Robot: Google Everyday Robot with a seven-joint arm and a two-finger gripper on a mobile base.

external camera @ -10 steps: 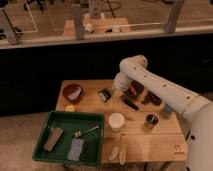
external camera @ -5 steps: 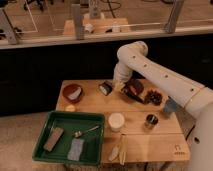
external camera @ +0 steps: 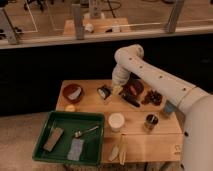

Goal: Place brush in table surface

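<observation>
The brush is held in my gripper above the table surface (external camera: pixel 150 142) near its far middle. Its round dark-rimmed head with a pale face (external camera: pixel 104 92) points left. A black stick handle (external camera: pixel 131 101) shows to the right. My gripper (external camera: pixel 117 89) hangs from the white arm at the stretch between head and handle and hides it.
A green tray (external camera: pixel 52 120) at front left holds a sponge, a cloth and a silver spoon (external camera: pixel 86 132). A red bowl (external camera: pixel 73 93), a white cup (external camera: pixel 116 121), a metal cup (external camera: pixel 150 121), a dark red dish (external camera: pixel 135 88) and pale utensils (external camera: pixel 119 150) stand on the table.
The arm has risen. The brush head and handle have moved with the gripper.
</observation>
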